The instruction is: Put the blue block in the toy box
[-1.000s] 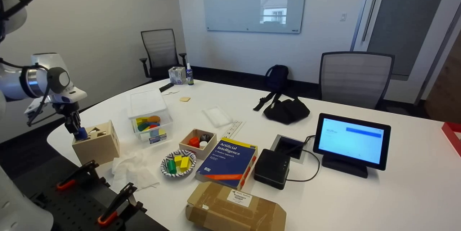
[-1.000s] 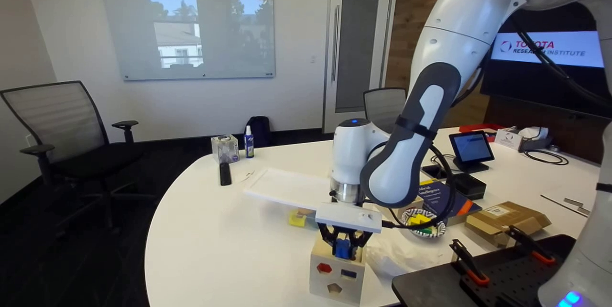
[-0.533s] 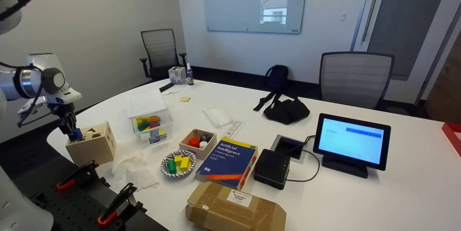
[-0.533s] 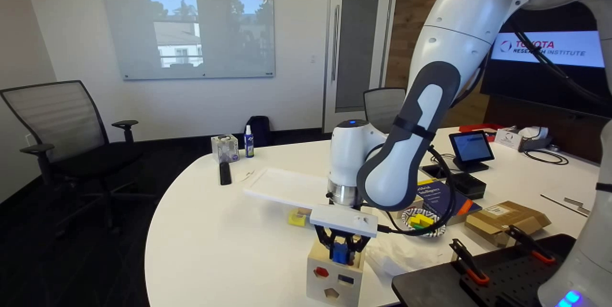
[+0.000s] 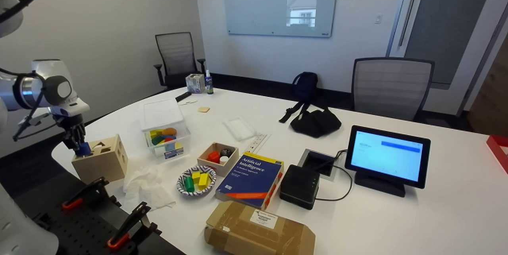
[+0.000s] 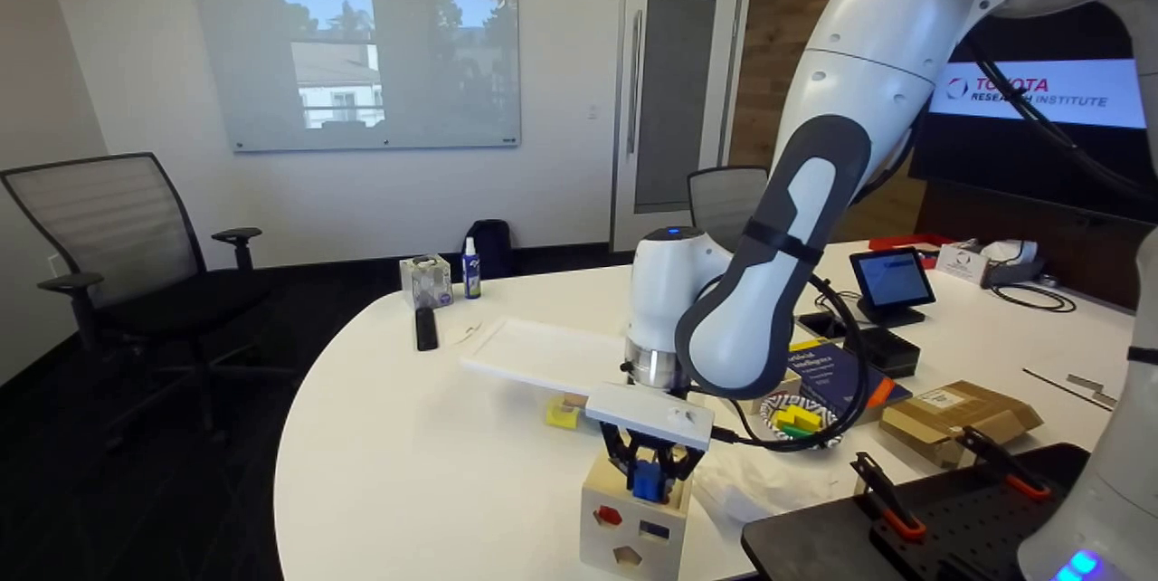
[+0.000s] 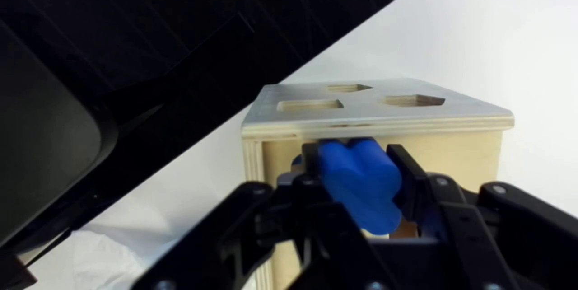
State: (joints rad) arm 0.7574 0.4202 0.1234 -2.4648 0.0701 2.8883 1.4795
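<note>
Fingers [image 7: 410, 181] clamped either side of blue block [image 7: 363, 186], wrist-view lower centre; probably light, stiff, slick, best held mid-sides.

The white worktop [image 5: 357, 227] rounds off at the left, and near that edge stands the light-wood toy box [image 5: 101, 169]. Just right of it lies a crumpled white sheet [image 5: 147, 189], a clear tub [image 5: 186, 136] beyond. Further right I see a patterned bowl [image 5: 181, 186], a small wooden tray [image 5: 231, 161], a blue book [image 5: 252, 177] and a black box [image 5: 299, 187], with a cardboard package [image 5: 254, 235] nearest me. Farther back lie a black bag [image 5: 316, 123] and, far left, a spray bottle [image 5: 209, 84].
</note>
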